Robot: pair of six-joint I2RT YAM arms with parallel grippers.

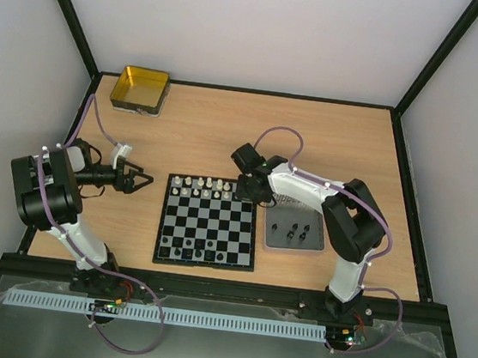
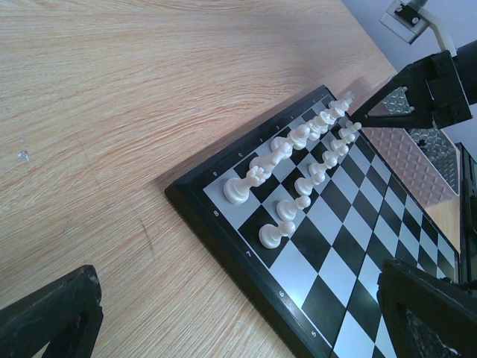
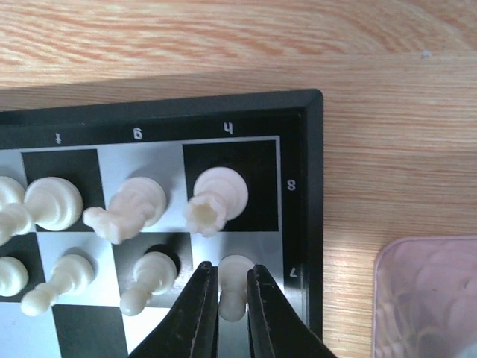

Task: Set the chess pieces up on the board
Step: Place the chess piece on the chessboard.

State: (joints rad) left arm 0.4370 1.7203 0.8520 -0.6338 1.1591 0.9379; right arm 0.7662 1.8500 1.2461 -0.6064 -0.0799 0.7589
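Note:
The board (image 1: 203, 264) lies at mid-table, with white chess pieces (image 1: 204, 186) along its far two rows and a few black ones (image 1: 190, 247) near its front. In the right wrist view my right gripper (image 3: 232, 270) is shut on a white pawn (image 3: 237, 262), which stands on the edge-file square just in front of the corner rook (image 3: 216, 198). Both fingers (image 3: 201, 306) press its sides. My left gripper (image 1: 142, 182) hangs open left of the board, nothing between its jaws. Its wrist view shows the board's (image 2: 350, 246) left edge and the white rows (image 2: 287, 149).
A silver-grey tray (image 1: 293, 248) right of the board holds several black pieces (image 1: 291, 231), and its corner shows in the right wrist view (image 3: 428, 298). A gold-yellow tin (image 1: 141, 88) stands at the far left corner. Bare wood surrounds the board.

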